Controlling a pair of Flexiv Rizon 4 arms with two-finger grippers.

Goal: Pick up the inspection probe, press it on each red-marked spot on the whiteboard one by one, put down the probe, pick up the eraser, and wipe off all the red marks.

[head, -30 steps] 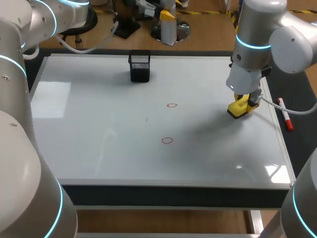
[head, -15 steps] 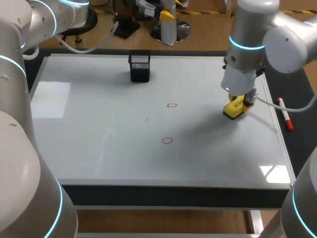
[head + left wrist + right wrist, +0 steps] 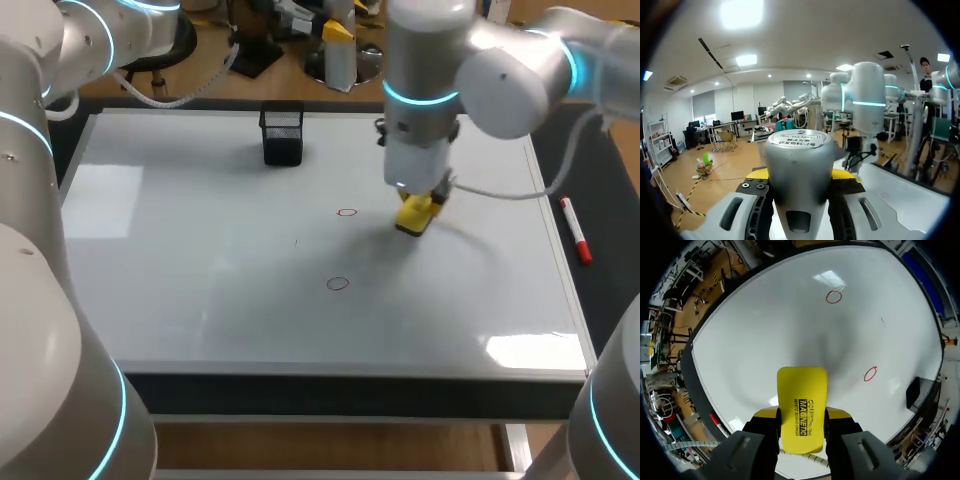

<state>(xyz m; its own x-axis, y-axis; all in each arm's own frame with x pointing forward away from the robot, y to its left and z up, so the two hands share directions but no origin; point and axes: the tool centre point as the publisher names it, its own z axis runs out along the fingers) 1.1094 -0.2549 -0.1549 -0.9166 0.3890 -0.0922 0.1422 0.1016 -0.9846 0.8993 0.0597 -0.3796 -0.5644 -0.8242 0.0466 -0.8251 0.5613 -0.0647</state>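
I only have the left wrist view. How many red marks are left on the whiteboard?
Observer: Two. The far red circle lies toward the black mesh holder, and the near red circle toward the front edge of the whiteboard.
Operator: What is the right gripper holding?
Observer: The right gripper is shut on the yellow eraser, with one finger on each long side.
Operator: Where is the eraser relative to the marks?
Observer: In the head view it is to the right of the far red circle and apart from it. The near red circle lies further off, toward the front.
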